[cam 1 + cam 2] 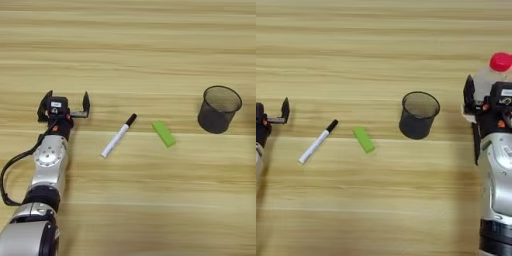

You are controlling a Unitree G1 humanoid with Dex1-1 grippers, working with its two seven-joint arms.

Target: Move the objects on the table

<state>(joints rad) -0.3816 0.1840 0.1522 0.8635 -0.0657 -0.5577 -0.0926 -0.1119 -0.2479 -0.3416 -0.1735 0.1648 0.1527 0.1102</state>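
Note:
On the light-wood table (pixel 130 45) lie a white marker with a black cap (pixel 118 135) and a small green block (pixel 164 133) just right of it. A black mesh cup (pixel 418 114) stands upright further right. My right gripper (pixel 481 95) at the right edge is shut on a clear plastic bottle with a red cap (pixel 495 74), held upright right of the cup. My left gripper (pixel 64 105) stands open at the left, apart from the marker, with nothing between its fingers.
The black cable of my left arm (pixel 10 170) loops at the lower left. Bare wood stretches across the far half and the near middle of the table.

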